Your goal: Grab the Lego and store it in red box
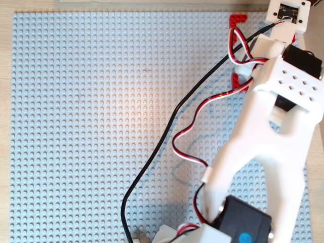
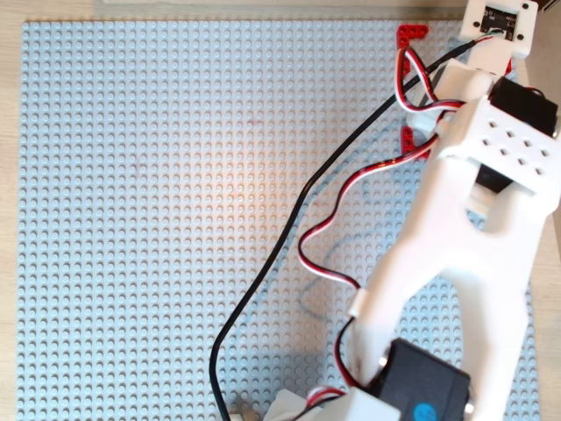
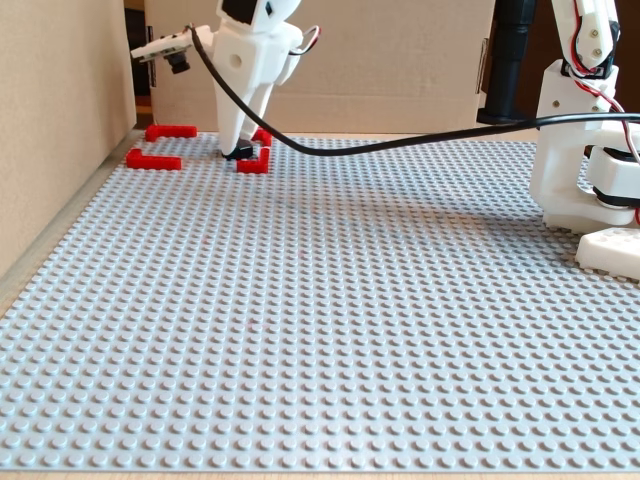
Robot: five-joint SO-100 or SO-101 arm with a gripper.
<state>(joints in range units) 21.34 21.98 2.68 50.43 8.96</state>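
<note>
Step in hand: you are working the delivery stage. In the fixed view the gripper (image 3: 240, 150) is reaching down inside the red box (image 3: 153, 160), its tips at or just above the baseplate (image 3: 330, 300).
Lego: a small dark piece (image 3: 239, 152) is showing at the gripper's tips, within the red outline and close to its nearer right corner. It is probably the hexagon, though it is too small in this view to be sure.
Gripper state: you cannot tell from these pictures whether the jaws are clamping the dark piece or have parted from it; both overhead views are hiding the tips under the arm (image 1: 273, 126).
Red box: in the fixed view three corner pieces are showing, the fourth partly behind the gripper. In an overhead view only the corners at (image 1: 237, 19) and (image 1: 236, 79) are visible.
Next move, as a judgement: confirm the piece is sitting flat inside the outline, release if you are holding it, then lift straight up so the tips are not dragging it over a corner piece.
Surroundings: the black cable (image 3: 400, 140) and red-white wires (image 1: 190, 119) are trailing over the baseplate; a cardboard wall (image 3: 60, 120) is standing beside the box.
In the way: nothing is lying between gripper and box; the slack cable is the one snag risk on withdrawal.
</note>
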